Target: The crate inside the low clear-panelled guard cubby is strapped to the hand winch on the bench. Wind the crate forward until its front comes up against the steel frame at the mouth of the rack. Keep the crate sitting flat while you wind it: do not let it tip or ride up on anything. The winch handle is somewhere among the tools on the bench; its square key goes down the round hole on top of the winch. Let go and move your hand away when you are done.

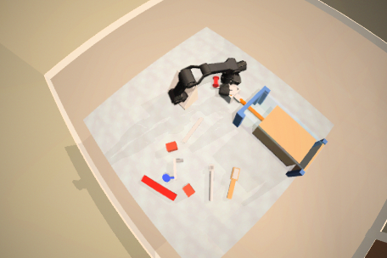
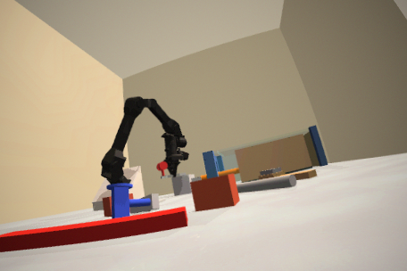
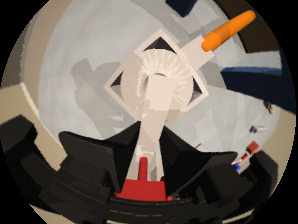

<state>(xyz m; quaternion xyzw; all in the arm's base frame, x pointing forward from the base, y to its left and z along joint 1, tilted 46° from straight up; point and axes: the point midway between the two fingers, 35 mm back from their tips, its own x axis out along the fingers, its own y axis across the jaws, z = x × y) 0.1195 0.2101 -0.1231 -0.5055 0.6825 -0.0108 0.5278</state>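
Observation:
The winch handle has a pale arm [image 3: 160, 95] and a red knob [image 1: 215, 81] [image 2: 161, 167] [image 3: 143, 190]. Its far end is over the top centre of the winch [image 2: 181, 184] [image 3: 126, 102]; the key and hole are hidden. My gripper [image 3: 150, 125] [image 2: 174, 174] is shut on the handle's arm, between winch and knob. An orange strap [image 1: 252, 111] [image 2: 228, 171] [image 3: 230, 32] runs from the winch to the crate [image 1: 288, 131] [image 2: 274, 156]. The crate looks flat inside the cubby, with a gap between its front and the blue frame [image 1: 254, 103] [image 2: 211, 164] [image 3: 255, 77] at the mouth.
A blue-knobbed crank [image 1: 166, 177] [image 2: 120, 201] lies near a long red bar [image 1: 159, 187] [image 2: 89, 229]. Two red blocks [image 1: 171, 146] [image 1: 188, 190], a grey rod [image 1: 211, 184] [image 2: 268, 184], an orange-handled tool [image 1: 232, 188] and a pale strip [image 1: 193, 130] also lie on the bench.

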